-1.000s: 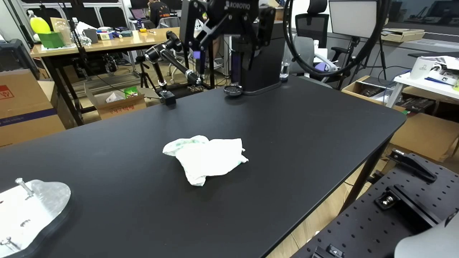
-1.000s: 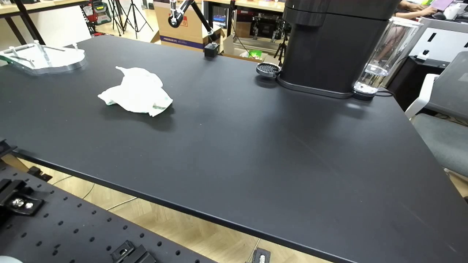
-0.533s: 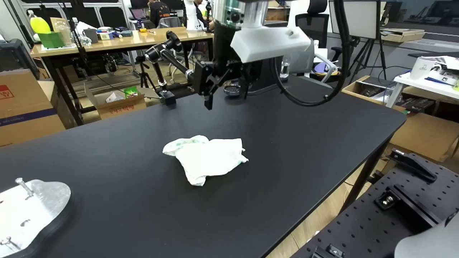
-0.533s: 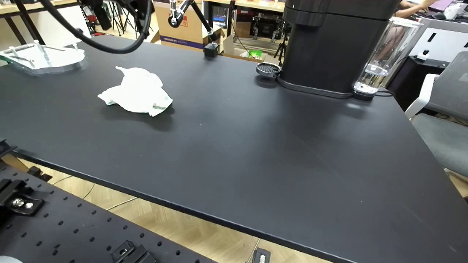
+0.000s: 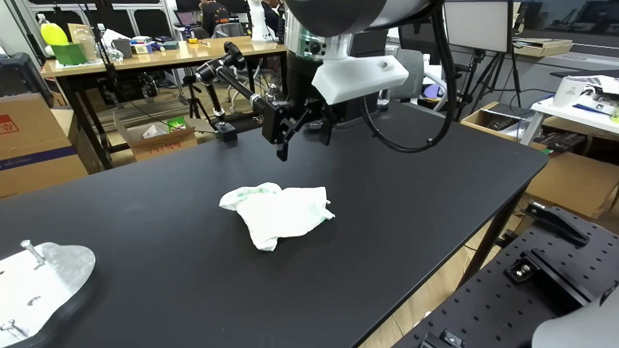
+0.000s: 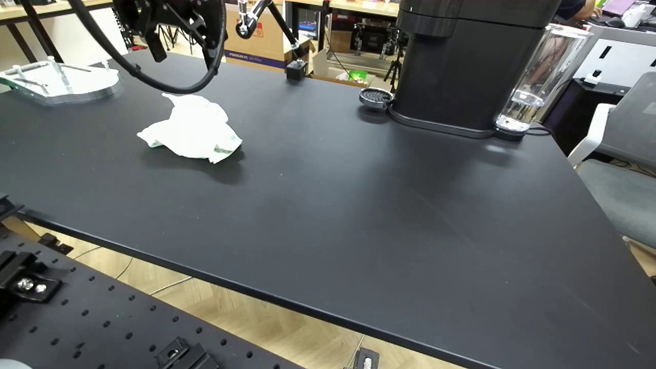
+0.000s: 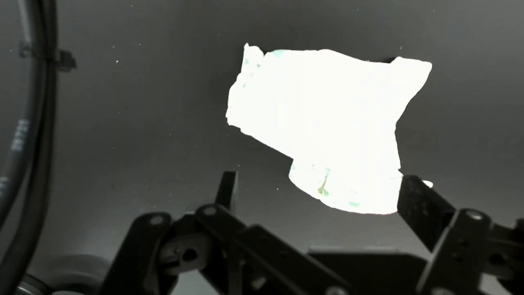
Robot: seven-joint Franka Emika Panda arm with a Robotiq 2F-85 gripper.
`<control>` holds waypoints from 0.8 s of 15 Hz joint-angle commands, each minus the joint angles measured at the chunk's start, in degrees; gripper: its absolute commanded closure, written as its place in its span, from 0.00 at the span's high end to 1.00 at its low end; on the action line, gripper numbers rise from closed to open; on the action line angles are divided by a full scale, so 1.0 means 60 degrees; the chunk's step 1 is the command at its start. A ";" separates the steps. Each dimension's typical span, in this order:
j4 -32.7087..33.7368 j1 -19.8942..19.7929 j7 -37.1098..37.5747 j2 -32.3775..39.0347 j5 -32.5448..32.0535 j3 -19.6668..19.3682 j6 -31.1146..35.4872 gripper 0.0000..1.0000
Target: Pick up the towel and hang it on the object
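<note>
Drops lower now with fingers (image 7: 423, 211) wide and empty, nearing the crumpled towel (image 7: 335, 110) on the surface (image 5: 193, 280), so probably lining up the grasp.

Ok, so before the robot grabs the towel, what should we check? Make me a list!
1. Are the jaws open? Ok: they stand apart in the wrist view.
2. Is the towel on the table? Ok: it lies there crumpled.
3. Are the cables off the towel? Ok: apart in the wrist view.
4. Are the jaws at the towel? Not ok: table shows between them in both exterior views.
5. Which object gets the towel? Cannot tell: the task doesn't name it; maybe the black jointed stand.
</note>
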 commanded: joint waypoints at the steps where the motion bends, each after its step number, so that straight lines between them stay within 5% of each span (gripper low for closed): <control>1: 0.0318 -0.0085 -0.0372 0.0946 -0.0607 -0.0281 0.0656 1.00; 6: 0.0673 -0.0167 0.0286 0.2358 -0.1947 -0.0650 0.1802 1.00; 12: 0.1509 0.0624 0.0642 0.3922 -0.2386 -0.1457 0.2685 1.00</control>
